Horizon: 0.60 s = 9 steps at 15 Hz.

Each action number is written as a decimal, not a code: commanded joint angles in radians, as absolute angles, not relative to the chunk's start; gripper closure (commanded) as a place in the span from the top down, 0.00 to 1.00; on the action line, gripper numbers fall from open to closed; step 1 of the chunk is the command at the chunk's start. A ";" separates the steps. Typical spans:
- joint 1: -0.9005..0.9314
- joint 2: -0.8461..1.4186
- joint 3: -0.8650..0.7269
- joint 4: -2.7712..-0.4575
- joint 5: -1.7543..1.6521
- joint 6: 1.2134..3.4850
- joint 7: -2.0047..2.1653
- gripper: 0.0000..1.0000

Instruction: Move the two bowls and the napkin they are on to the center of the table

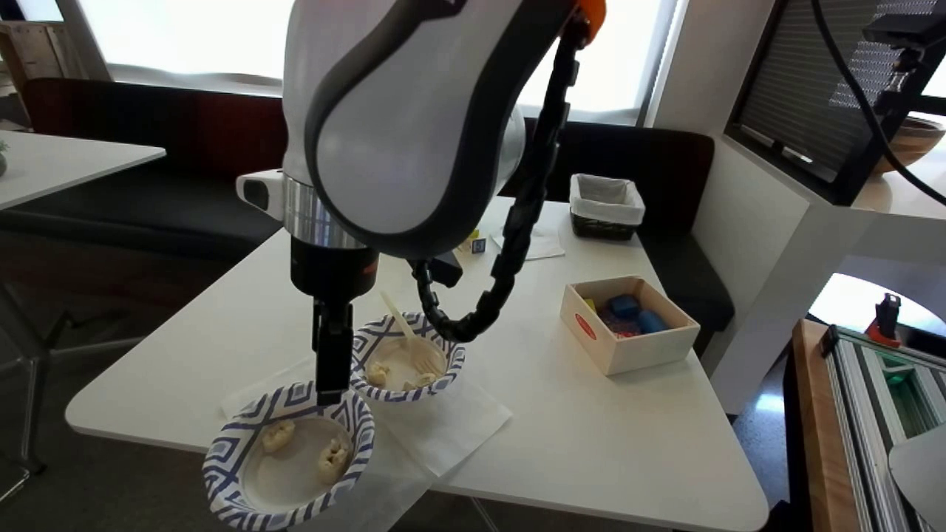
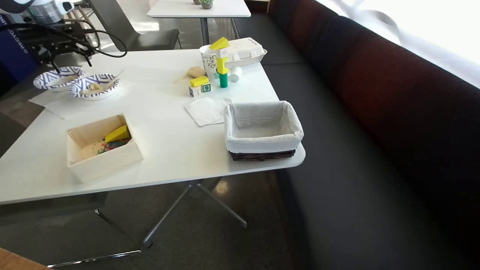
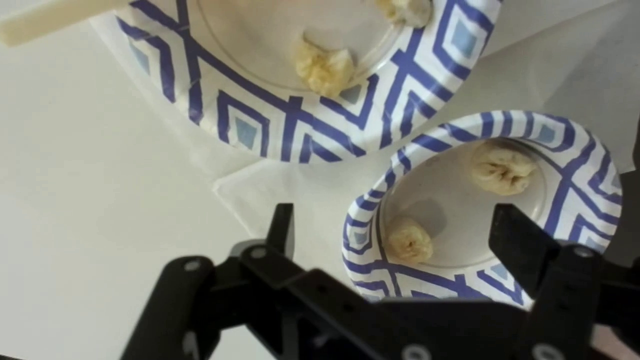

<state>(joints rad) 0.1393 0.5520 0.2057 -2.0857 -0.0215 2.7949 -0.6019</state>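
- The pincer has its two fingers spread wide apart, over one end of the bench.
- In the wrist view, one finger is above the edge bowl and one is above the napkin. I cannot tell if they touch them.
- The edge bowl and part of the napkin poke out past the side of the bench. The edge bowl has two lumps of food.
- The fork bowl is a bit farther in. It has small bits of food and a pale fork that leans on its rim.
- Both bowls have blue and white shapes on them. They sit on the napkin, right beside each other.
- In both exterior views, a wooden box stands on the bench, apart from the bowls.
- In an exterior view, a basket stands at the far end, and a stack of blocks is near a paper cup.
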 commanded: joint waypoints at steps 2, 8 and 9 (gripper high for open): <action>0.134 0.621 0.208 -2.041 -0.087 2.843 -0.526 1.00; 0.139 0.689 0.205 -1.995 -0.131 2.891 -0.454 0.84; 0.142 0.696 0.201 -1.988 -0.141 2.889 -0.446 0.62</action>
<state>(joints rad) 0.1359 0.6508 0.2045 -2.0234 -0.0922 2.8675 -0.4988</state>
